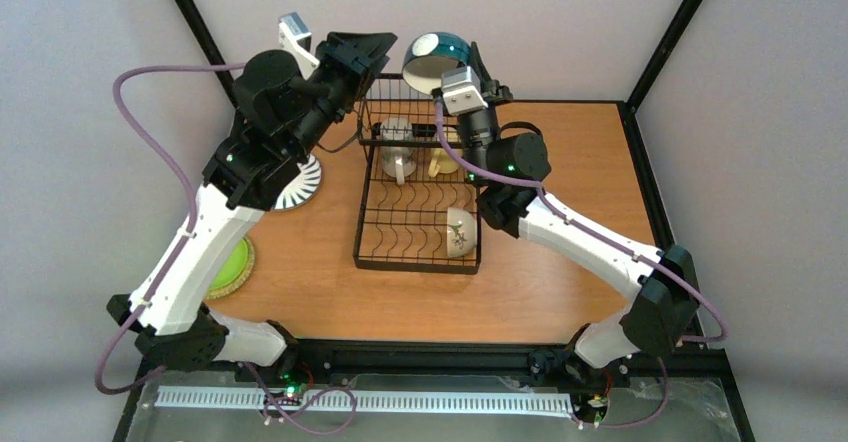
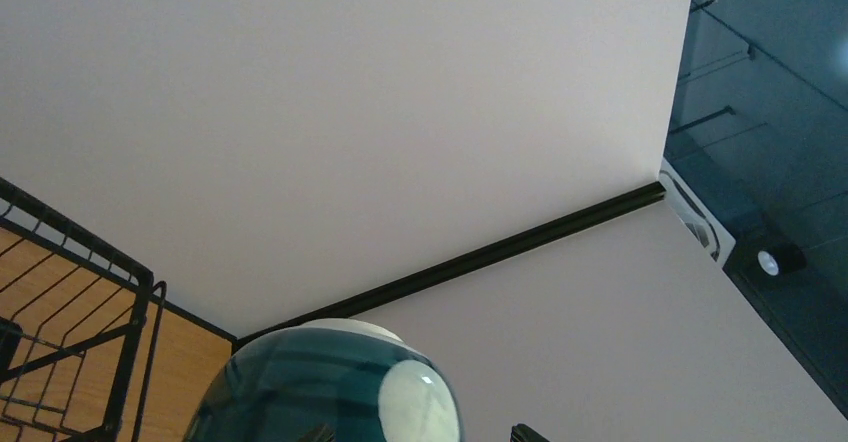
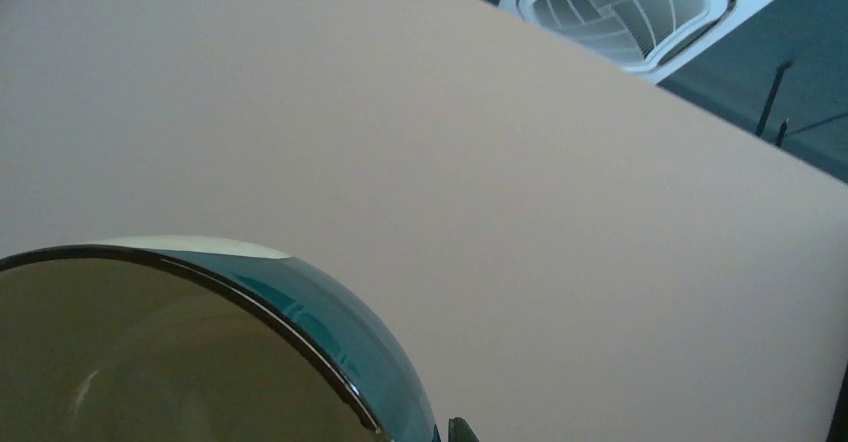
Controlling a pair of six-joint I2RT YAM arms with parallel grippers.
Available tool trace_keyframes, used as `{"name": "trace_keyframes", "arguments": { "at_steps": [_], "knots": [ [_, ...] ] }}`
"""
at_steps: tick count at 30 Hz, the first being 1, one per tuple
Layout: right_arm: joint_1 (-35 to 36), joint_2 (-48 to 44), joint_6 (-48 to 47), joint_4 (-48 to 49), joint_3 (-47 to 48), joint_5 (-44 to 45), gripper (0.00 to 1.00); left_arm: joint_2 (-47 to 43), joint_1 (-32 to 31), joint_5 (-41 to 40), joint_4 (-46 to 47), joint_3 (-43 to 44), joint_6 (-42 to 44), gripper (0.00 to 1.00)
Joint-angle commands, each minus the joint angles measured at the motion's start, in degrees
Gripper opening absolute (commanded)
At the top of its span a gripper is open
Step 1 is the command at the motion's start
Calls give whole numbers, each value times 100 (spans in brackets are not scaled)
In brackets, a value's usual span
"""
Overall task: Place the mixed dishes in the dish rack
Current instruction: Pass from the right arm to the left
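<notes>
My right gripper [image 1: 472,65] is raised above the far end of the black wire dish rack [image 1: 418,247] and is shut on the rim of the teal-and-white bowl [image 1: 436,60]. The bowl is tilted, its inside facing the right wrist camera. In the right wrist view the bowl's rim [image 3: 300,312] fills the lower left. My left gripper [image 1: 368,54] is open just left of the bowl, whose teal underside [image 2: 300,392] shows in the left wrist view. In the rack are a cream mug [image 1: 397,157], a yellow mug [image 1: 445,159] and a cream bowl [image 1: 460,232].
A black-and-white striped plate [image 1: 303,184] lies left of the rack, half hidden under my left arm. A lime-green plate [image 1: 230,267] lies at the table's left edge on a tan rim [image 1: 249,262]. The enclosure walls stand close behind the rack.
</notes>
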Motion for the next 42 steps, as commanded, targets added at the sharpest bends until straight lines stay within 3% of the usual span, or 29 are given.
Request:
{"name": "trace_keyframes", "arguments": {
  "at_steps": [1, 11, 23, 42],
  "knots": [
    [-92, 203, -326, 887, 355, -501, 2, 321, 260, 824, -380, 546, -229, 100],
    [-212, 621, -836, 1387, 677, -808, 2, 485, 445, 1827, -517, 733, -672, 100],
    [-244, 504, -790, 1608, 392, -887, 2, 453, 455, 1814, -509, 477, -735, 100],
    [-235, 67, -895, 2263, -367, -1185, 2, 1465, 467, 2107, 179, 955, -1424, 100]
  ]
}}
